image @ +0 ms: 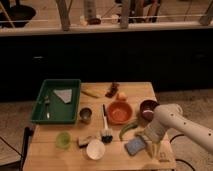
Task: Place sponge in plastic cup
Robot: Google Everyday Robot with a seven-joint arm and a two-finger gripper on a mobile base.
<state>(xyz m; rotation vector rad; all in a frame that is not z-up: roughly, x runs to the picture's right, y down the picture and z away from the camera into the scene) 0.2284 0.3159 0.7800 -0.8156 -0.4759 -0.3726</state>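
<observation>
The blue-grey sponge lies flat on the wooden table near the front right edge. My gripper hangs at the end of the white arm, low over the table and right beside the sponge's right edge. A white cup stands at the front centre, left of the sponge. A translucent green plastic cup stands further left.
A small yellowish-and-dark block and a brush lie by the white cup. An orange bowl, a dark red bowl, a green vegetable, a metal cup and a green tray are behind.
</observation>
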